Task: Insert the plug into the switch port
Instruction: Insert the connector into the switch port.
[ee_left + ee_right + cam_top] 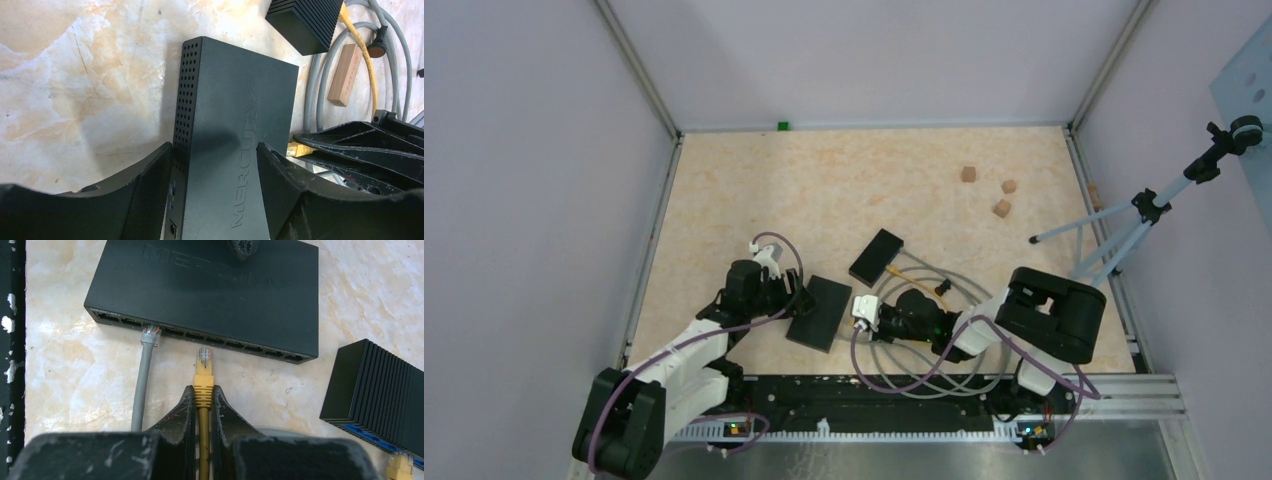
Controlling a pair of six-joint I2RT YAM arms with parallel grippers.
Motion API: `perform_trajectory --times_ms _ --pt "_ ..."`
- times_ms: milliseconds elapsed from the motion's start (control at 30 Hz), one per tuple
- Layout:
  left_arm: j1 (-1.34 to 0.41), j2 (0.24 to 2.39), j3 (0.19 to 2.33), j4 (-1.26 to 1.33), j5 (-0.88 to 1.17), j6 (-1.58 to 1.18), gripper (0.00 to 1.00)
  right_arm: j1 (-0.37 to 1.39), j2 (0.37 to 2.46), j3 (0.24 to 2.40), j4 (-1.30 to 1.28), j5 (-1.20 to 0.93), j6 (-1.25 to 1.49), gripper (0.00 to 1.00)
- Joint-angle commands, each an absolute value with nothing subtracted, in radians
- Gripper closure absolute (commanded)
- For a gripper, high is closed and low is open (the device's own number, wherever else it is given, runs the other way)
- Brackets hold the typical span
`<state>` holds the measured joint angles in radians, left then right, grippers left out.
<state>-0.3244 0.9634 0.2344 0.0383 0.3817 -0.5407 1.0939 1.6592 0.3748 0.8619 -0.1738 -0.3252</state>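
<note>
The switch is a flat black box lying between my two arms, with its row of ports facing my right gripper. My right gripper is shut on the yellow plug. The plug's clear tip points at a port in mid row and stops just short of it. A grey cable sits plugged in further left. My left gripper is open. One finger lies along the switch's vented side. The other finger is over the switch's top, and shows in the right wrist view.
A smaller ribbed black box lies just behind the switch, with a second yellow plug by it. Grey cable loops and a wooden block lie near my right arm. Three wooden cubes and a tripod stand far right.
</note>
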Motion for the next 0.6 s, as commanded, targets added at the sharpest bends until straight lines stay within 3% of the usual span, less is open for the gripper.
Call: perform_trajectory --times_ms 0,567 --pt "-0.333 0.954 0.258 0.026 0.423 -0.552 0.33 1.111 1.702 0.376 0.862 -0.147 -0.298 1.00" --pt "-0.333 0.962 0.253 0.037 0.435 -0.557 0.33 1.111 1.733 0.371 0.954 -0.115 -0.252 1.00"
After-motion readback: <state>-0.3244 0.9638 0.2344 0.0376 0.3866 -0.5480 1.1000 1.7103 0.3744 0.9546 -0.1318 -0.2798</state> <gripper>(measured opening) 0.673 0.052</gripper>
